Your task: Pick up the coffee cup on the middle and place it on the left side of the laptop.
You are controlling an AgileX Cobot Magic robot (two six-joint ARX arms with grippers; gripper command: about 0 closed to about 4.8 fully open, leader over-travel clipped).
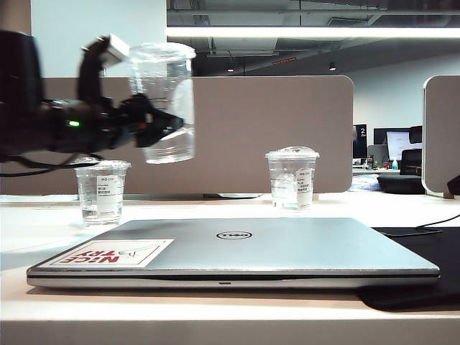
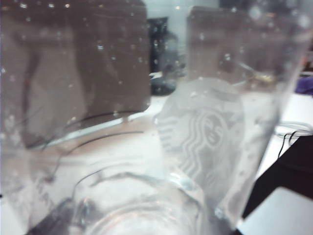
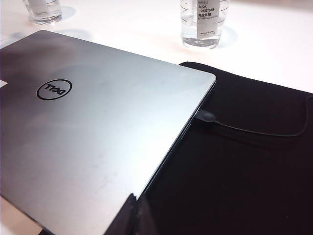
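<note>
With the left gripper [image 1: 154,122] clamped round the airborne coffee cup [image 1: 164,100], a slip drops it onto the laptop [image 1: 237,251]; right gripper's jaws are shut on nothing.

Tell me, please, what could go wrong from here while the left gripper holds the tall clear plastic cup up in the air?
1. The left gripper holds the tall clear plastic coffee cup only by its side, high above the table; it might slip and fall near the closed silver-grey Dell laptop.
2. The short clear labelled cup stands at the laptop's left, under the arm; lowering there might knock it over.
3. The right gripper hangs idle over the laptop, barely visible.
</note>
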